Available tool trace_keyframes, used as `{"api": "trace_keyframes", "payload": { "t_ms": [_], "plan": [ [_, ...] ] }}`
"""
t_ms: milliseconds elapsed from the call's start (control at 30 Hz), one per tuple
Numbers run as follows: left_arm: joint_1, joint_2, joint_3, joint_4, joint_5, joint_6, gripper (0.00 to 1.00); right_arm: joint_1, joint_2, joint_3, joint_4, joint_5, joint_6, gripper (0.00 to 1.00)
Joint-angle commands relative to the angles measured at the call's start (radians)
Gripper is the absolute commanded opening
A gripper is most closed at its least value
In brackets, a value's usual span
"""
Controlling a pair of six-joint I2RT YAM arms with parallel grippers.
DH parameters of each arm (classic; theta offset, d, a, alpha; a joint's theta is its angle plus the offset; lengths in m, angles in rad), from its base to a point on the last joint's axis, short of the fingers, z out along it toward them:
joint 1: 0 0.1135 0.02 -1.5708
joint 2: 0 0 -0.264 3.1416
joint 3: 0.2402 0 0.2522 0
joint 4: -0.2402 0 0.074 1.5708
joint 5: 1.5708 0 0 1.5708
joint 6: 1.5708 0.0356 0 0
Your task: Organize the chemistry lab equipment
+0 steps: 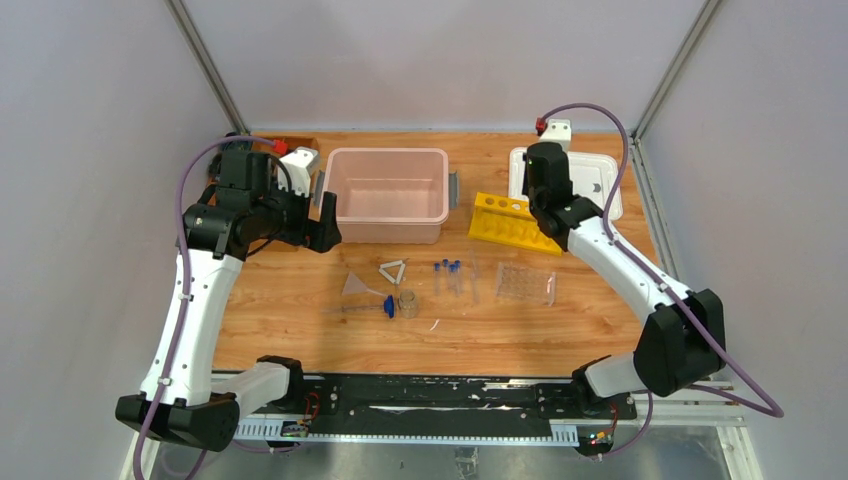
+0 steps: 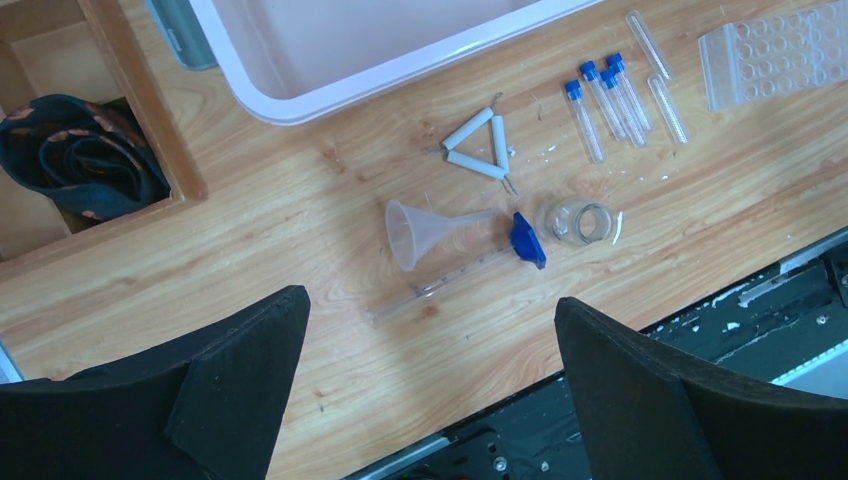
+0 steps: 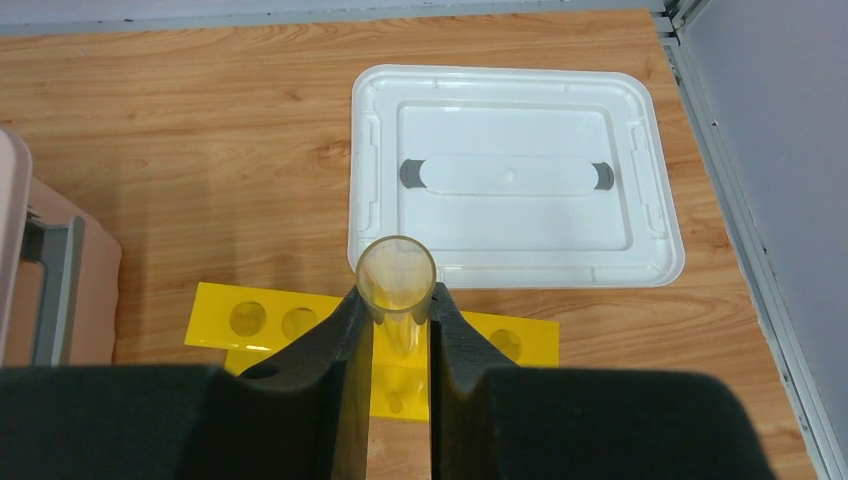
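A: Why is the right gripper [image 3: 397,297] pinching the clear glass tube [image 3: 398,270] upright?

B: It's hanging over the yellow holed rack [image 3: 262,321], far right, probably lining up a hole. The left gripper [image 2: 430,345] is gaping wide, holding nothing.

Clear glass tube [image 3: 397,272]: upright, pinched in right gripper [image 3: 397,305] above yellow holed rack [image 3: 262,322]. Loose: blue-capped vials [image 2: 605,95], side by side; clear funnel [image 2: 425,232], tipped over; tiny beaker [image 2: 578,221], upright; pale triangle [image 2: 480,145] and clear vial tray [image 2: 775,50], flat.
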Motion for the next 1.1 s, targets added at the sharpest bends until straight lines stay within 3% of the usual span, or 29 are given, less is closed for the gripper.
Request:
{"api": "trace_keyframes", "payload": {
  "t_ms": [0,700,1067],
  "plan": [
    [-0.003,-0.003,0.009,-0.01,0.014,0.01,1.0,-0.013,0.002,-0.027,0.038,0.037,-0.008,0.0],
    [-0.003,0.016,0.026,-0.008,0.01,0.004,1.0,0.012,0.049,-0.159,0.222,0.082,-0.021,0.0],
    [-0.003,0.016,0.04,-0.01,-0.002,0.0,1.0,0.019,0.051,-0.246,0.333,0.083,-0.014,0.13]
  ]
}}
